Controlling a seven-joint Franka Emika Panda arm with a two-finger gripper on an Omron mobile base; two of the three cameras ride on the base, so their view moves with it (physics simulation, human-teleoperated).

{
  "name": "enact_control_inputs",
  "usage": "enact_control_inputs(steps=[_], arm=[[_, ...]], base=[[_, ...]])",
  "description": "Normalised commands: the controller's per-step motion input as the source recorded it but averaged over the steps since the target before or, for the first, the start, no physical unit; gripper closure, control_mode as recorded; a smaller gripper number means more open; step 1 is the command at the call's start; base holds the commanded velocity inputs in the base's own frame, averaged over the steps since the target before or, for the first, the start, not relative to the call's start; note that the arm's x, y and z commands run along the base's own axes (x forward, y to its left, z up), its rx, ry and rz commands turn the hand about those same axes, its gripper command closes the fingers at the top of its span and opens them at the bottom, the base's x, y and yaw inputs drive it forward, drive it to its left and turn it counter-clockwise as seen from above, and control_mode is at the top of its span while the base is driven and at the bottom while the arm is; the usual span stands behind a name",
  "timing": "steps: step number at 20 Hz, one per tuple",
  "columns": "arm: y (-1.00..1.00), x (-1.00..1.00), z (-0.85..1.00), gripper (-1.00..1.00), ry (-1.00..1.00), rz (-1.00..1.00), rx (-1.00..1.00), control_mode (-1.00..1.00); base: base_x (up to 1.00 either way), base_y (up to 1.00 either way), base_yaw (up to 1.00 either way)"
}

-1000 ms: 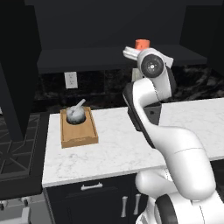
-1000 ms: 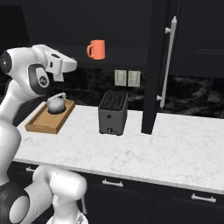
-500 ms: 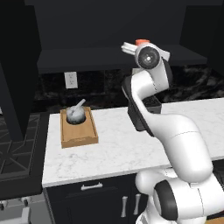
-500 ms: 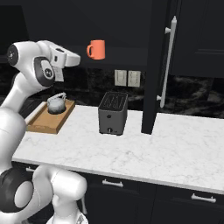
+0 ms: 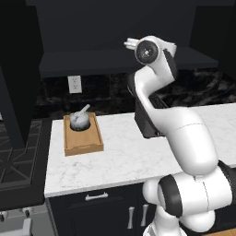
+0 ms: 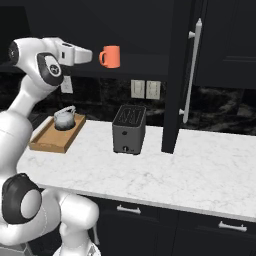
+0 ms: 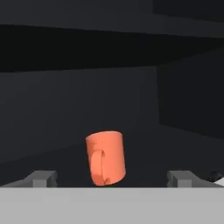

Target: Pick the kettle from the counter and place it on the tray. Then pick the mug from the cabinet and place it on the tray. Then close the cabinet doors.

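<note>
Lifting higher now, my wide-open claw [image 7: 112, 178] is nearing the mug [image 7: 105, 157] just ahead; bumping it could be knocking it over.

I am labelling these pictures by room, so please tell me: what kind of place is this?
Most likely a kitchen, in simulation: a marble-patterned counter over dark drawers carries a toaster, a kettle sits on a wooden tray, and an orange mug stands in a wall cabinet.

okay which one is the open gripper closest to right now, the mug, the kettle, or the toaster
The mug. It stands on the cabinet shelf just ahead of the gripper, between its spread fingertips. The kettle sits on the tray, the toaster on the counter below.
</note>
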Motion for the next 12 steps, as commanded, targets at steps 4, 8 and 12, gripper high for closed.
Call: enact_control_inputs(steps=[4, 8, 12], arm=[[0.02, 0.25, 0.02, -1.00, 0.00, -0.05, -0.28, -1.00], [0.03, 0.19, 0.00, -1.00, 0.03, -0.02, -0.10, -1.00], [0.00, 0.04, -0.09, -1.00, 0.00, 0.00, 0.00, -1.00]], base=[[0.00, 0.00, 0.00], [0.00, 0.00, 0.00], [0.00, 0.00, 0.00]])
